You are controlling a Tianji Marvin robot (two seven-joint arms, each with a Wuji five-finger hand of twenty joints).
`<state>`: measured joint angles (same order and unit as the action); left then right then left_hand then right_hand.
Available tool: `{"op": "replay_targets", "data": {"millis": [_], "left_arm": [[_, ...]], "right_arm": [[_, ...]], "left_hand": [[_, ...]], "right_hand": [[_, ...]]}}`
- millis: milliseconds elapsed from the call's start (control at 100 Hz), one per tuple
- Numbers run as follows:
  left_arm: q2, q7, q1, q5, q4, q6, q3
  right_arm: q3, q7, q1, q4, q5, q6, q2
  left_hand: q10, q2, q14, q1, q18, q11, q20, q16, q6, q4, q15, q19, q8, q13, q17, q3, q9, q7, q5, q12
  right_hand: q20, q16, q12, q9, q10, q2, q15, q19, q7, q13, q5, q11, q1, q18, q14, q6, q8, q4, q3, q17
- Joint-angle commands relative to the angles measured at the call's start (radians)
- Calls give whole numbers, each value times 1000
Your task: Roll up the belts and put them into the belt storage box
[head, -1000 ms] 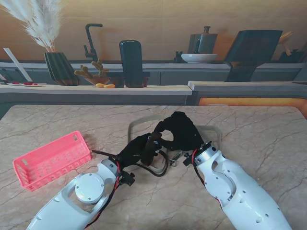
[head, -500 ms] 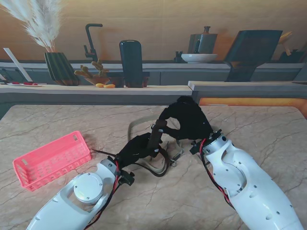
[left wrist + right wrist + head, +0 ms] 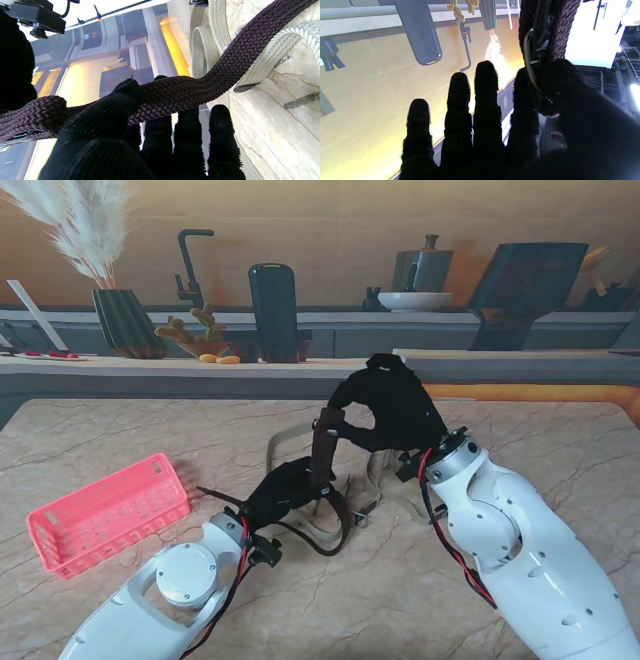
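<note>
Brown belt [image 3: 325, 442] buckle end has been lifted higher off the worktop [image 3: 520, 440] by the right hand [image 3: 385, 412] over the last second; strap now hangs taut and near-vertical between both hands. Rolling judged not yet started. Right hand raised, thumb pinching the buckle end against the index finger, other fingers extended. Left hand [image 3: 285, 492] low, thumb and fingers pinching the strap mid-length. Beige belt [image 3: 290, 436] lies loose underneath. Pink storage box [image 3: 105, 515] sits well to the left.

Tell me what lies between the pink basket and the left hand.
Only marble table and the brown belt's loose tail between the pink basket and the left hand, as the stand view shows.
</note>
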<state>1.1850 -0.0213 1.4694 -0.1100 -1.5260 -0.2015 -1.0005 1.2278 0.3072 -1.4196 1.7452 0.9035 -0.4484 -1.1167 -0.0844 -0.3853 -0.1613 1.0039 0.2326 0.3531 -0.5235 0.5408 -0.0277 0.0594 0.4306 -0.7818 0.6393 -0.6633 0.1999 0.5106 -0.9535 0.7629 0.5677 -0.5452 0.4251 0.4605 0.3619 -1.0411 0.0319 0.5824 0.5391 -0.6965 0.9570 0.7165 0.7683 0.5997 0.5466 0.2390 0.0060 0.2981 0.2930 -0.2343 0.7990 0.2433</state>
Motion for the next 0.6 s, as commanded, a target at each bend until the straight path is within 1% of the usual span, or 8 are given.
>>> {"op": "replay_targets", "data": {"millis": [0, 110, 170, 210, 310, 510, 530, 590], "left_arm": [[10, 2, 5, -11, -1, 19, 4], [14, 1, 1, -31, 1, 44, 6], [15, -4, -2, -38, 4, 52, 8], [16, -4, -5, -39, 6, 55, 10], [17, -4, -7, -45, 10, 57, 12], [15, -8, 1, -53, 0, 45, 8], [14, -10, 3, -55, -2, 44, 7], [13, -15, 9, -64, -9, 43, 3]], "right_arm": [[4, 2, 8, 17, 5, -9, 0], [7, 7, 11, 13, 22, -20, 3], [10, 19, 13, 8, 48, -27, 6], [12, 28, 15, 4, 66, -29, 8], [13, 43, 21, -7, 96, -33, 12], [-3, 61, 37, -47, 127, -35, 18], [-5, 62, 38, -52, 129, -35, 19], [-12, 64, 43, -68, 135, -34, 21]], "left_hand": [[-1, 51, -11, 70, -16, -2, 3, -9, -41, 29, 9, -20, -13, 9, -10, -68, -24, 42, 22, -8], [-28, 82, -34, 109, -16, 28, -6, 8, -13, 26, 48, -44, -21, -17, -5, -115, -38, 46, 35, -6], [-37, 84, -38, 112, -18, 40, -8, 14, -5, 25, 61, -50, -22, -28, -2, -120, -46, 48, 40, -7], [-39, 81, -54, 113, -19, 45, -10, 17, -1, 23, 68, -54, -24, -26, -1, -123, -48, 48, 43, -5], [-42, 74, -50, 107, -21, 49, -12, 20, 8, 21, 79, -64, -33, -29, 3, -120, -57, 47, 55, 4], [-61, 46, -57, 81, -19, 82, -19, 19, 49, 26, 125, -122, -63, -72, 28, -63, -102, 65, 88, 45], [-61, 35, -60, 59, -16, 95, -14, 16, 53, 37, 138, -133, -71, -76, 28, -22, -106, 77, 90, 57], [-65, 23, -66, 49, -12, 104, -14, 17, 59, 39, 149, -144, -72, -84, 32, -3, -115, 85, 94, 60]], "right_hand": [[-19, 5, 7, -16, 21, -47, -9, -23, 100, 28, 63, -12, 81, -3, -30, 110, 35, -2, 69, 0], [-23, 5, 8, -14, 20, -47, -10, -23, 100, 28, 63, -12, 82, -2, -31, 106, 37, -3, 69, -1], [-24, 6, 9, -14, 20, -49, -10, -23, 99, 28, 63, -11, 82, 0, -30, 105, 37, -3, 69, -2], [-25, 6, 9, -13, 20, -49, -10, -23, 98, 27, 61, -11, 82, 0, -31, 106, 37, -3, 68, -2], [-28, 7, 10, -11, 20, -51, -9, -23, 98, 26, 59, -10, 83, 0, -30, 104, 39, -2, 67, -3], [-33, 9, 10, -5, 20, -55, -6, -26, 98, 23, 56, -5, 84, 0, -32, 107, 43, -2, 62, -5], [-33, 9, 10, -5, 21, -55, -5, -26, 98, 23, 55, -4, 84, 0, -32, 107, 43, -2, 62, -6], [-34, 9, 10, -5, 19, -56, -5, -27, 98, 21, 54, -3, 84, 0, -31, 105, 43, -1, 61, -8]]}}
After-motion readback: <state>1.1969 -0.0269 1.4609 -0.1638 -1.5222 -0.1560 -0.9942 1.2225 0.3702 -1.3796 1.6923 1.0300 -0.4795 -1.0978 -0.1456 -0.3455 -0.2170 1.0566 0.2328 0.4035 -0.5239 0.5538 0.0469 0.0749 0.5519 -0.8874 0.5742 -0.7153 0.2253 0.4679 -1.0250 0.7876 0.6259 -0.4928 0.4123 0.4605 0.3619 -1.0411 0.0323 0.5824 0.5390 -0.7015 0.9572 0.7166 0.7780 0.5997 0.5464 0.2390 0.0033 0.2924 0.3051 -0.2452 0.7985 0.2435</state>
